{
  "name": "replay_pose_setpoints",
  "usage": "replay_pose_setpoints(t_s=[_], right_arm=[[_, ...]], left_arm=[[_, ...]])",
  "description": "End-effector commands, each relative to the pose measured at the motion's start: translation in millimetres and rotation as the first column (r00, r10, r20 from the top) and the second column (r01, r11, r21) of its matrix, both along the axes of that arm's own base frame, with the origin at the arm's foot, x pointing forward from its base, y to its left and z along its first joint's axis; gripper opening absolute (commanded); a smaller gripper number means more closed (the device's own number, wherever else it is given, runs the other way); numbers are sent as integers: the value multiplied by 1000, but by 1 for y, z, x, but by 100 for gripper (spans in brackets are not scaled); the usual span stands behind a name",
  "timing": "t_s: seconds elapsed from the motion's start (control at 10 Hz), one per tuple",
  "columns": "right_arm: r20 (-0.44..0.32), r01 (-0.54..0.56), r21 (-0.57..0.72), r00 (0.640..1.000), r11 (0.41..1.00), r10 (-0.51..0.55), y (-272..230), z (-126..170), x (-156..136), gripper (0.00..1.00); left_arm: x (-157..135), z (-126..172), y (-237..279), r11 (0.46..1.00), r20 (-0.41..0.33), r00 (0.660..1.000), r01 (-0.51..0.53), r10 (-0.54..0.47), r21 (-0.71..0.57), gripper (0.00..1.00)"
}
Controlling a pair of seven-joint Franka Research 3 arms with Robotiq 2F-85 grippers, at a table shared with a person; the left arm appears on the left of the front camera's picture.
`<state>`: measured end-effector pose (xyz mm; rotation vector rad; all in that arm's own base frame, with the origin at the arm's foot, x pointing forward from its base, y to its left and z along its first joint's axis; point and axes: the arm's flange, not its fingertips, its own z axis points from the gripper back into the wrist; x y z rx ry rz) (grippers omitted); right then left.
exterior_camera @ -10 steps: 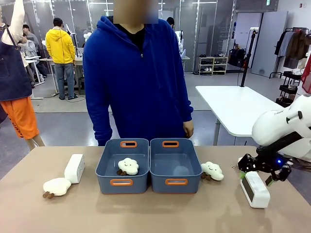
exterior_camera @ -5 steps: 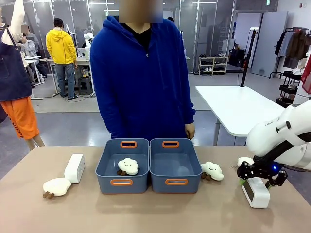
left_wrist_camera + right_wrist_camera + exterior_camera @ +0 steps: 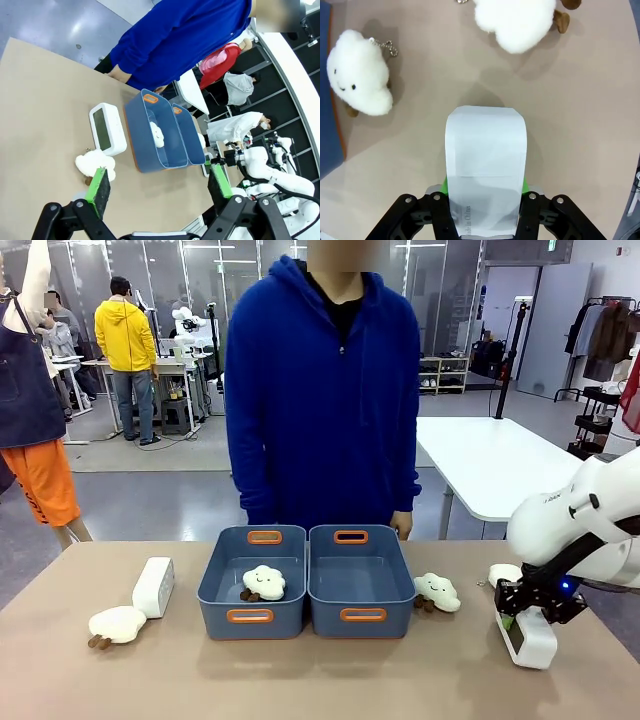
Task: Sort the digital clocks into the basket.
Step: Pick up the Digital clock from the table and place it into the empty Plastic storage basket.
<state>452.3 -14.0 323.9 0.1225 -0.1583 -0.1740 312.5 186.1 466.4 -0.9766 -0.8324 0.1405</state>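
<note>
One white digital clock (image 3: 530, 637) lies at the table's right side, and my right gripper (image 3: 527, 608) is shut on it from above. In the right wrist view the clock (image 3: 486, 165) sits between the green pads (image 3: 444, 188). The other digital clock (image 3: 153, 586) stands at the left; it shows its dark screen (image 3: 103, 129) in the left wrist view. My left gripper (image 3: 158, 184) hangs open high above the table, holding nothing. Two identical blue-grey baskets stand mid-table: the left one (image 3: 222, 572) holds a cloud plush (image 3: 264, 582), the right one (image 3: 393, 575) is empty.
Cloud plush toys lie on the table: one (image 3: 117, 624) beside the left clock, one (image 3: 437, 591) right of the baskets, one (image 3: 505, 572) just behind my right gripper. A person in a blue hoodie (image 3: 325, 400) stands at the far edge behind the baskets.
My right gripper came down over the right clock and shut on it. The person stepped to the right. The left clock and the baskets stayed put.
</note>
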Motion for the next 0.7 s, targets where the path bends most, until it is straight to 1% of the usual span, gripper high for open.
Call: replay_pose_setpoints(t_s=[0.0, 0.1, 0.3, 0.4, 0.5, 0.6], right_arm=[[12, -24, 2, 1000, 1000, 24, 3, 38, -11, 0], [50, -38, 18, 998, 999, 37, 4, 62, -19, 0], [122, -103, 112, 989, 988, 89, 10, 104, -41, 0], [131, -145, 201, 984, 969, 120, 9, 120, -49, 0], [163, -203, 311, 974, 928, 159, 9, 135, -51, 0], [228, -251, 299, 956, 921, 186, 21, 144, -50, 0]], left_arm=[[1, 1, 1, 1000, 22, 1000, 2, -2, -16, 100], [1, 1, 1, 1000, 22, 1000, 2, -2, -16, 100], [1, 1, 1, 1000, 22, 1000, 2, -2, -16, 100], [1, 1, 1, 1000, 22, 1000, 2, -2, -16, 100], [1, 1, 1, 1000, 22, 1000, 2, -2, -16, 100], [1, 1, 1, 1000, 22, 1000, 2, -2, -16, 100]])
